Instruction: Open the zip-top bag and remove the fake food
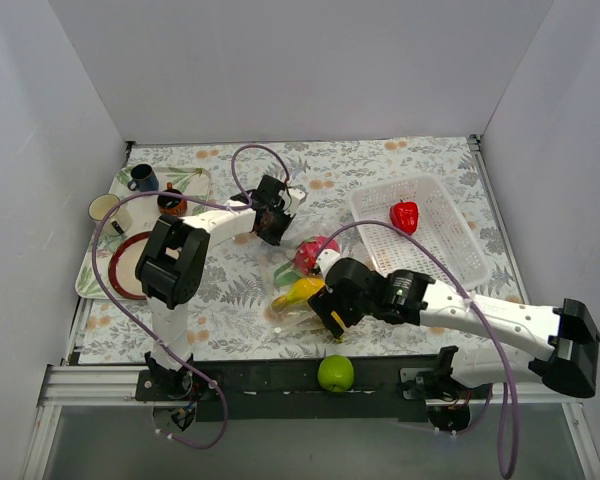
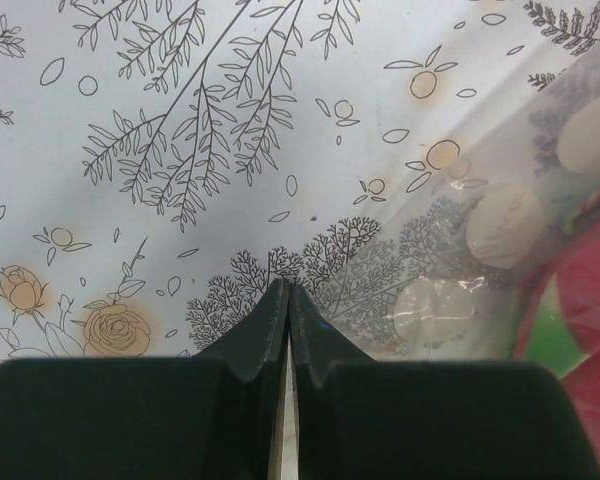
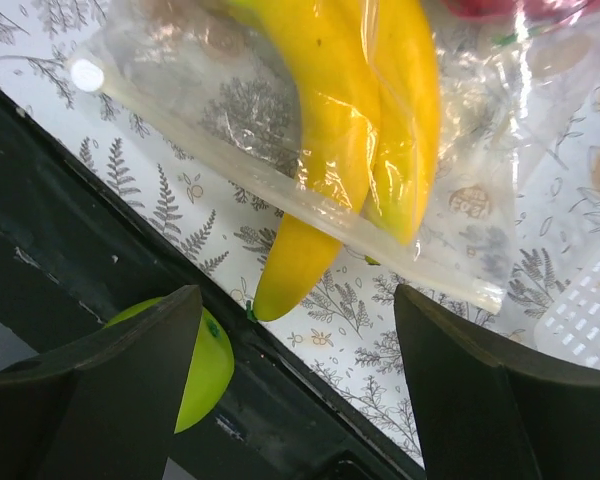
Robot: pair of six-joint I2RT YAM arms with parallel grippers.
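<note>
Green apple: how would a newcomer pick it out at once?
Find the black rail along the table's near edge. The apple sits on it alone. It is round and green, unlike the yellow banana just beyond.

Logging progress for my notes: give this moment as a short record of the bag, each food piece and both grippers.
clear crinkly zip-top bag: between the grippers, food left inside
yellow plastic banana: in bag, tip past zip strip
pink-red fruit: inside bag
glossy red pepper: in white perforated basket
green apple: on black rail, near edge
left gripper: shut, beside bag
right gripper: open, facing banana tip
</note>
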